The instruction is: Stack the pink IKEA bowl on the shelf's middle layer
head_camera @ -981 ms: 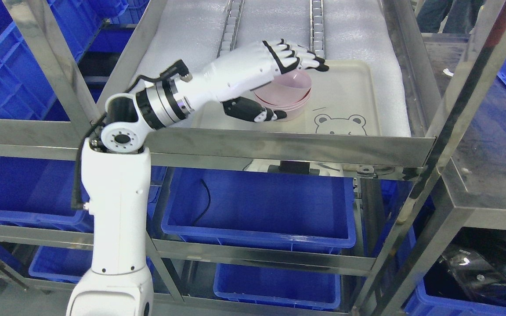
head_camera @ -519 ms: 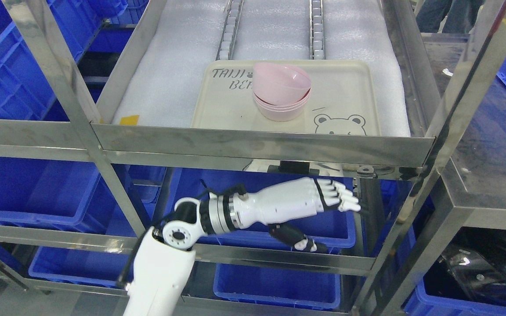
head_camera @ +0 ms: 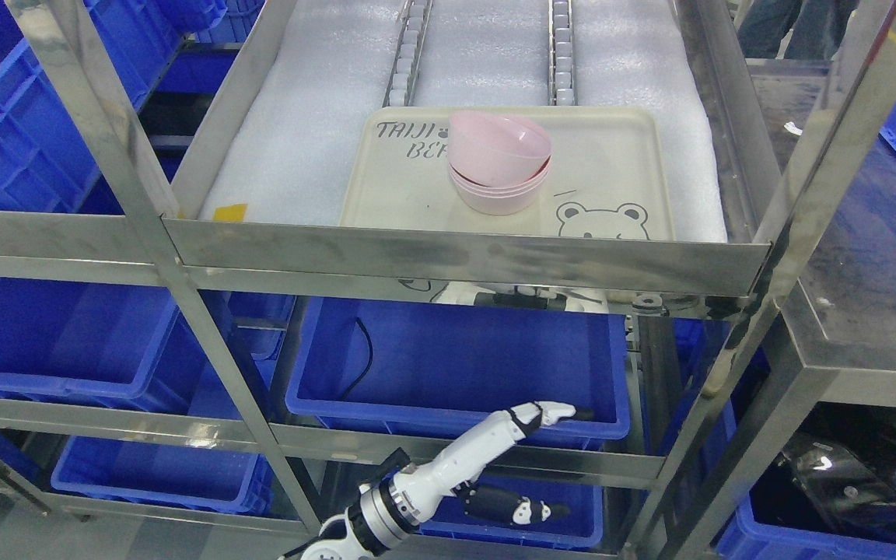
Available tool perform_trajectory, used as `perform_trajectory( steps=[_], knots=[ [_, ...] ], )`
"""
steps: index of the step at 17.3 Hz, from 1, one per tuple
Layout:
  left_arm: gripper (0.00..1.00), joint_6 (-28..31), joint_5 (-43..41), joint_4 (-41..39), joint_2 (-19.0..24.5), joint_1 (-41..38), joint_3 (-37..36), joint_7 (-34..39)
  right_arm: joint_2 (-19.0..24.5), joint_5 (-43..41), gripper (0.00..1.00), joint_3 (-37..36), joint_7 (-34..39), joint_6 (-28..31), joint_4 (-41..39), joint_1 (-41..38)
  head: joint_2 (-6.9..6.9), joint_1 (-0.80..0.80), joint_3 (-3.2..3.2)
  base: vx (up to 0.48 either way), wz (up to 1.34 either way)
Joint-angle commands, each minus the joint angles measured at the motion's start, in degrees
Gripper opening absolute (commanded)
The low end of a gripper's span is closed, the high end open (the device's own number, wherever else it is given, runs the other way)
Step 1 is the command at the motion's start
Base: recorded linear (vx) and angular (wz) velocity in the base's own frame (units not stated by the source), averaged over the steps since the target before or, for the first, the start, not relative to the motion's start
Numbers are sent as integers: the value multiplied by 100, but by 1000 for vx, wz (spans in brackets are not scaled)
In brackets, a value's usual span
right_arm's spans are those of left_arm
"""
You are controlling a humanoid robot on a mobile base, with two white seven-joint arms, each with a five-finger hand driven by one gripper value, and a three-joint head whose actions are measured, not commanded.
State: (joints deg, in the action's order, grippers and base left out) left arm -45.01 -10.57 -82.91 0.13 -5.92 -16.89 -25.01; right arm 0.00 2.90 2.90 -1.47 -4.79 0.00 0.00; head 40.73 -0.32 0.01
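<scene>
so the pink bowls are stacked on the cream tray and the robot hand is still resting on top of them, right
Not quite. The pink bowls are stacked on the cream tray, the top one tilted, but the left hand is not on them. The head view shows it well below the shelf, in front of a blue bin, fingers open and holding nothing.

1. There is only one view, from the camera on the robot's head.
2. It looks forward and steeply down onto the steel wire-frame shelf (head_camera: 463, 257), from close range.
3. The cream rectangular plastic tray (head_camera: 611, 167) lies near the picture's centre; blue plastic storage bins (head_camera: 456, 365) fill the lower levels.
</scene>
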Motion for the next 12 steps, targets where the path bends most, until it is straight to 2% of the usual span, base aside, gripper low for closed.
perform_trajectory(
  steps=[1,2,3,7,10,12],
  knots=[
    [85,262,55,654,87,-551,222,2855,-100,0,100,0,-3,4,-100,-123,0,0,0,0,0],
    [85,709,90,514,87,-525,204,3262,-100,0,100,0,-3,4,-100,-123,0,0,0,0,0],
    [86,1113,204,339,87,-516,195,3344,-100,0,100,0,-3,4,-100,-123,0,0,0,0,0],
    [86,2555,1048,-84,87,-252,195,3345,-100,0,100,0,-3,4,-100,-123,0,0,0,0,0],
    [87,2831,1075,-339,87,-156,178,3319,-100,0,100,0,-3,4,-100,-123,0,0,0,0,0],
    [100,2744,1066,-349,87,-7,186,3327,-100,0,100,0,-3,4,-100,-123,0,0,0,0,0]
  ],
)
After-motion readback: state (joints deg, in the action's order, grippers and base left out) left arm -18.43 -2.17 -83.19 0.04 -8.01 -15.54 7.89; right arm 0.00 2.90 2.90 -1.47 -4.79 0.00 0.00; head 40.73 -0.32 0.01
